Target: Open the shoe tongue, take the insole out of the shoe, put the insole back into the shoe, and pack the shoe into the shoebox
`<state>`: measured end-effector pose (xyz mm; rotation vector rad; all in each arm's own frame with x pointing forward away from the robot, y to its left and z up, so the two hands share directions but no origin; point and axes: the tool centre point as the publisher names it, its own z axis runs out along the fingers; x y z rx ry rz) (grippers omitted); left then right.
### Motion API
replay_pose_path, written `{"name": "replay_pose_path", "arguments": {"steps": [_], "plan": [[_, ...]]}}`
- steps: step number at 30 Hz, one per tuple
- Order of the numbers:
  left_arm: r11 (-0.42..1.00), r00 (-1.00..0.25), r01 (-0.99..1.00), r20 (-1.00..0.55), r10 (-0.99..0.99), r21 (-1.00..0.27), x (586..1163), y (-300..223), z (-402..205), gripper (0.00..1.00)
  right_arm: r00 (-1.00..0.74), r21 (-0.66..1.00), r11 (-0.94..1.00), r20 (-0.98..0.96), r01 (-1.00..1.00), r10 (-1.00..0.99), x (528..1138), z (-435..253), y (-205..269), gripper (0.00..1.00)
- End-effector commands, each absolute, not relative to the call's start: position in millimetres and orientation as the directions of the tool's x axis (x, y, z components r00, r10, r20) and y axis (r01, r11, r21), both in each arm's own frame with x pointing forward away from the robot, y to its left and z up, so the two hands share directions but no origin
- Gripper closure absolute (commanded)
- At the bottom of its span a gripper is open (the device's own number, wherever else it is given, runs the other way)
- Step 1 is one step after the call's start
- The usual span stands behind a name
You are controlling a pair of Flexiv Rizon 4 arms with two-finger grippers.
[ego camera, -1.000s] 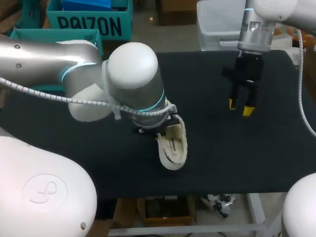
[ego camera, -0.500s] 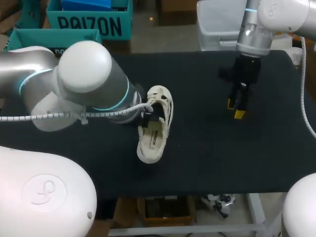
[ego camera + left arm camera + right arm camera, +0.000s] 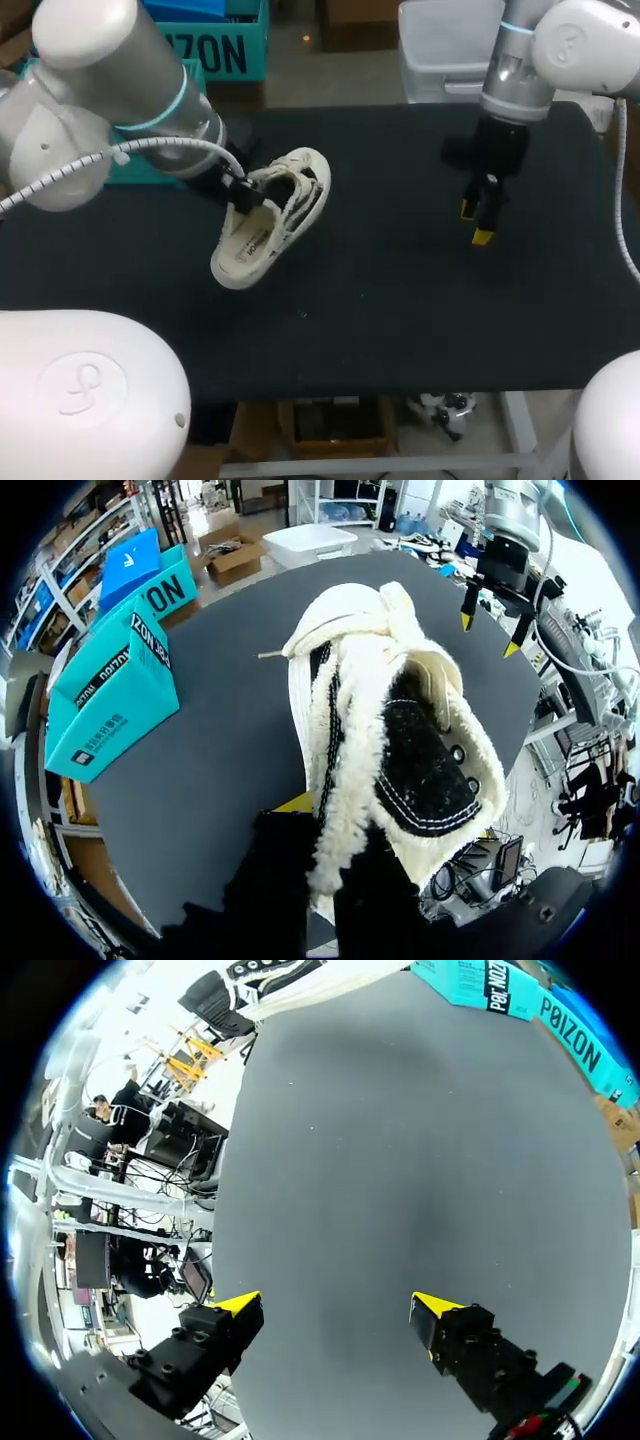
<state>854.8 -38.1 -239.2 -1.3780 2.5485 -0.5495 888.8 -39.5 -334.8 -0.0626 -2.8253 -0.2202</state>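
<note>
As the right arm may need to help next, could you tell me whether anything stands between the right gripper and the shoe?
Nothing visible does: only bare black table lies between the open right gripper and the shoe, which the left gripper holds.

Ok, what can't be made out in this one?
Insole: the shoe hides it under its fleece collar in the left wrist view; visible in the head view.
Left tool: mostly buried under the shoe in the left wrist view; visible in the head view.
Teal box: lid state unclear; the arm cuts it off in the head view.
</note>
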Motion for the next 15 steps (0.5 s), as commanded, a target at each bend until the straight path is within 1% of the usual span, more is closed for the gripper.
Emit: {"name": "replay_pose_path", "arguments": {"steps": [1,6,11,15], "plan": [[0.578,-0.655,-0.72,0.102,-0.748,-0.384,860,-20,-202,1.0,-0.965,0.147,0.987,0.263,0.067,0.027,885,-336,-40,0.0],[0.705,-0.772,-0.6,0.042,-0.635,-0.379,879,3,-179,1.0,-0.965,0.147,0.987,0.263,0.067,0.027,885,-336,-40,0.0],[0.78,-0.847,-0.494,0.013,-0.531,-0.383,896,36,-154,1.0,-0.965,0.147,0.987,0.263,0.067,0.027,885,-336,-40,0.0],[0.809,-0.876,-0.445,0.0,-0.482,-0.384,922,64,-139,1.0,-0.965,0.147,0.987,0.263,0.067,0.027,885,-336,-40,0.0]]}}
